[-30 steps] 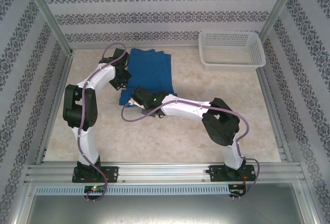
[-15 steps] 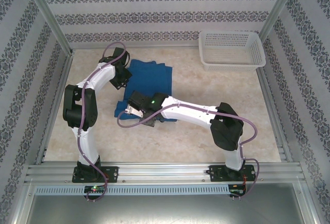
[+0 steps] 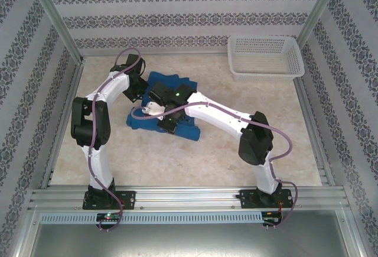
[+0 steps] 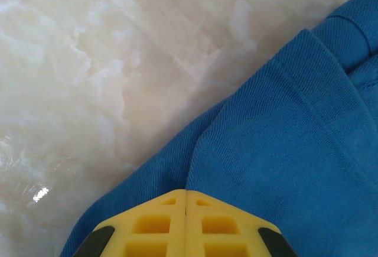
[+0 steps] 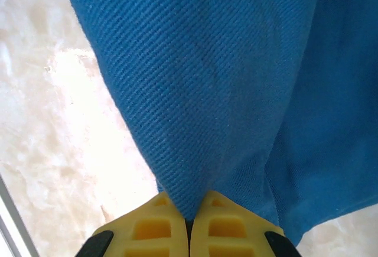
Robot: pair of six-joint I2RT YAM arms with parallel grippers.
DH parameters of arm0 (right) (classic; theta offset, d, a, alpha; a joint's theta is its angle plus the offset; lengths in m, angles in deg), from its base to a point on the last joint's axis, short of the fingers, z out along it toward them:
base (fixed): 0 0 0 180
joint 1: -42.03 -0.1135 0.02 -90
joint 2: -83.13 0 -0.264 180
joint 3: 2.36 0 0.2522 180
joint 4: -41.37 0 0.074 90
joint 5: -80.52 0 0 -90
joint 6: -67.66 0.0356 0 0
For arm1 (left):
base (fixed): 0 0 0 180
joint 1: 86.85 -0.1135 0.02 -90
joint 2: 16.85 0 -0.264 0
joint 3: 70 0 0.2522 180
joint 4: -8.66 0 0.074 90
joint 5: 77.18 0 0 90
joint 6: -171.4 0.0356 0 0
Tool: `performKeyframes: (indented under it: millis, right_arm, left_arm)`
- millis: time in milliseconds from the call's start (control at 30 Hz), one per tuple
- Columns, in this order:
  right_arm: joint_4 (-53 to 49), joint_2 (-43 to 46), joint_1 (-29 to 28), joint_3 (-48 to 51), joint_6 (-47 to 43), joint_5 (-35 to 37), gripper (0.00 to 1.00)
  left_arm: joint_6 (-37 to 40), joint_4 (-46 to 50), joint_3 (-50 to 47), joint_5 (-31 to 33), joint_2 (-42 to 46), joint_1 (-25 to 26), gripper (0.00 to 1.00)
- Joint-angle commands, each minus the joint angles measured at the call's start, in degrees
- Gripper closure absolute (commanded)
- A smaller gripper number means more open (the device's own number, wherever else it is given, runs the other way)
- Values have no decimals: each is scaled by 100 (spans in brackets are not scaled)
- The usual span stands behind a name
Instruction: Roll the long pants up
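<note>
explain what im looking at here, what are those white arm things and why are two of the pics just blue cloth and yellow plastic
Those are two robot arms bolted at the near edge of a table. The wide picture is from a fixed camera overhead; the two close-ups are from a camera on each wrist, and the yellow plastic is that arm's two-finger end effector. The blue cloth is the long pants, bunched between the arms. A white basket sits at the far right corner. The left end effector and the right end effector are both shut, but only the right one is pinching a fold of the pants.
</note>
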Motion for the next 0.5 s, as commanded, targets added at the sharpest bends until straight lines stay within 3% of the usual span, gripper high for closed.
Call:
performKeyframes:
  millis: [0,267,467]
  right_arm:
    - [-584,-340,152,-596,-76,-807,100]
    - [-1561,-1500,681,-2182,-234,-1800,100]
    - [-1502,-1882,1068,-2432,-115,-2246,100]
  left_arm:
    - [31,120,-47,-22,106,-78,100]
    - [31,93,-141,-62,129,-133,100]
    - [51,58,-211,-70,166,-208,100]
